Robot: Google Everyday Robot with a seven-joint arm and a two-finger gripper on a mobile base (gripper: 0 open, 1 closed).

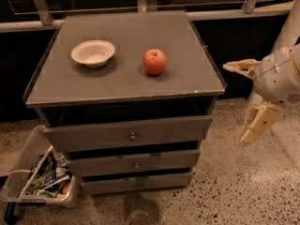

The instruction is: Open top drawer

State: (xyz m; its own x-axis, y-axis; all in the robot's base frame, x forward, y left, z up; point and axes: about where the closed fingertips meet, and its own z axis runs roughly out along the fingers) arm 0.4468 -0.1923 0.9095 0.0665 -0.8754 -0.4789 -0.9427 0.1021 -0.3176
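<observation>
At far left a floor bin (21,168) holds wrappers (47,179), print unreadable; on the surface (117,86) sit a bowl (93,53) and an apple (154,61). Below them the top drawer (93,136) looks shut, knob (132,136) centred. Off right, the hand (235,102) hangs fingers (257,123) apart, well away; a small knob risks slipping out or being missed.

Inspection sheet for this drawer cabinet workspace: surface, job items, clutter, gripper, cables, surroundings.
Surface: grey cabinet top, flat, holding two things.
Job's things: top drawer looks closed, no interior showing; nothing touches its knob.
Clutter: white bowl on the left and red apple on the right, apart, both on the cabinet top.
Gripper: gripper open, in the air to the right of the cabinet, apart from the drawer.
Cables: nothing seen.
Surroundings: speckled floor; plastic bin of wrappers at the cabinet's lower left.
</observation>
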